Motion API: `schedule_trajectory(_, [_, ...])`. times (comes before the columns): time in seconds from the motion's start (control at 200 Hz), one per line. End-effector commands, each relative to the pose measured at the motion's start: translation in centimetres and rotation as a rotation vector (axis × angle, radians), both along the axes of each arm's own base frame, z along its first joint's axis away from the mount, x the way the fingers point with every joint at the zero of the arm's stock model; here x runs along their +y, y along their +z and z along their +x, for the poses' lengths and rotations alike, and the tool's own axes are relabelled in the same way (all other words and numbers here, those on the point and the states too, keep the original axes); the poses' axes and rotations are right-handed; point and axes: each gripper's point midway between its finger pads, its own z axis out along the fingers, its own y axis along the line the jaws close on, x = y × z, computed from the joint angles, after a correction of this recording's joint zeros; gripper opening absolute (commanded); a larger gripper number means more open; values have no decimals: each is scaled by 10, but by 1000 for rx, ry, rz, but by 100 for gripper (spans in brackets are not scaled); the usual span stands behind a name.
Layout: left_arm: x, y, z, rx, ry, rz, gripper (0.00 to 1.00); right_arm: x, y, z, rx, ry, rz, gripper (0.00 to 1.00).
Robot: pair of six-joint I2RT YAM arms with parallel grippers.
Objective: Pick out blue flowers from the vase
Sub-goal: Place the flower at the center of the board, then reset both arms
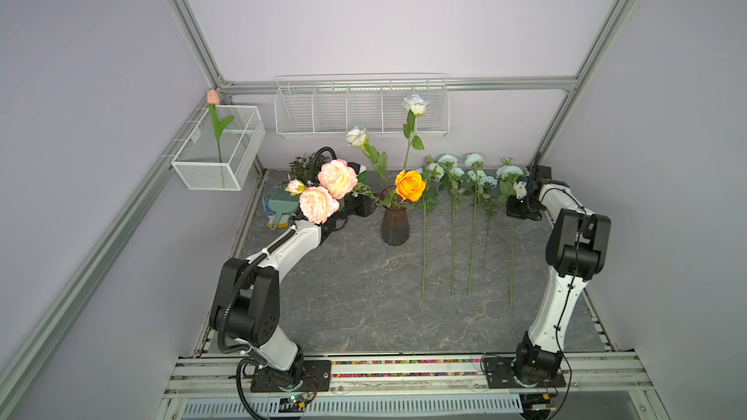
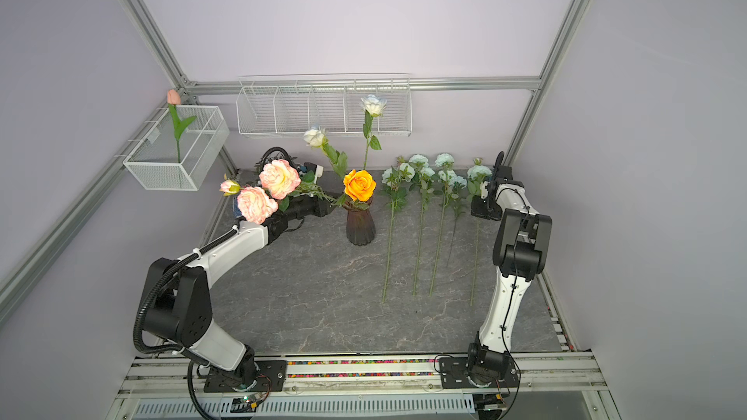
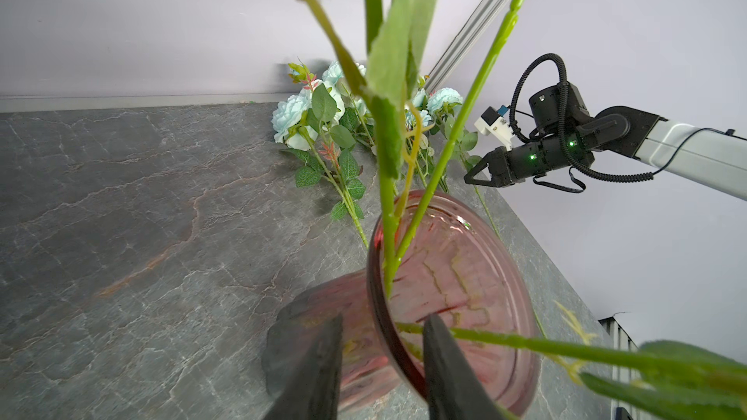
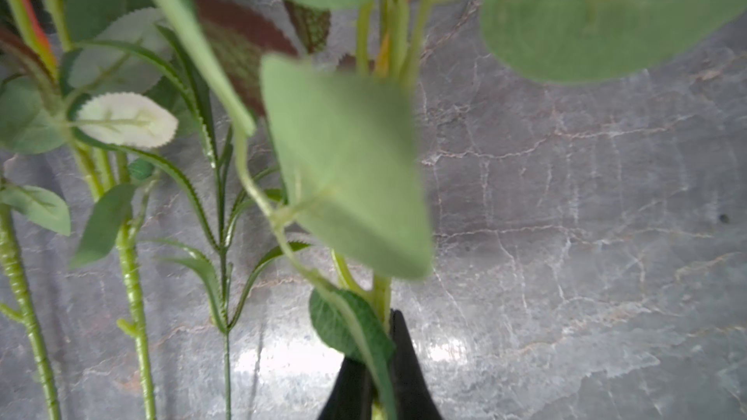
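Note:
The dark ribbed glass vase (image 1: 395, 225) stands mid-table, holding an orange rose (image 1: 410, 184), pink peonies (image 1: 337, 178) and two white, blue-tinged roses (image 1: 415, 105). My left gripper (image 3: 384, 319) is open beside the vase (image 3: 452, 268) at its rim, holding nothing. Several blue flowers (image 1: 452, 236) lie side by side on the table, right of the vase. My right gripper (image 4: 388, 313) is shut on the green stem (image 4: 382, 292) of the rightmost blue flower (image 1: 511, 254), low over the table's far right.
A white wire basket (image 1: 218, 155) with a pink tulip hangs on the left wall. A wire shelf (image 1: 361, 109) runs along the back. A small green plant (image 1: 307, 165) and a green brush (image 1: 279, 206) sit at the back left.

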Motion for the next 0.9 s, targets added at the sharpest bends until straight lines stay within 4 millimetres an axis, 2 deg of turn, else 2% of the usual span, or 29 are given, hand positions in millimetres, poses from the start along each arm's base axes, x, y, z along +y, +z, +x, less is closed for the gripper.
schedule_trajectory(0.0, [10,-26,-3,82,24,68,36,1,5,12,-37,1,8,7])
schedule_trajectory(0.085, [9,-25,-3,80,23,63,36,0,6,12,-37,-4,4,13])
schedule_trajectory(0.19, [8,-24,-3,79,22,58,36,0,13,13,-53,3,-10,26])
schedule_trajectory(0.27, [8,-23,-2,78,21,58,36,-1,25,14,-77,6,-29,36])
schedule_trajectory(0.345, [8,-21,-3,75,21,58,36,-2,39,14,-103,4,-43,40])
schedule_trajectory(0.51, [8,-17,-3,68,18,53,36,0,80,14,-191,7,-77,46])
schedule_trajectory(0.595, [6,-11,-5,58,5,45,38,2,107,10,-244,7,-109,52])
schedule_trajectory(0.685, [6,-4,-5,44,-3,43,43,5,136,5,-308,14,-152,64])
schedule_trajectory(0.895, [6,13,-8,7,-9,31,55,23,191,-13,-440,37,-200,67])
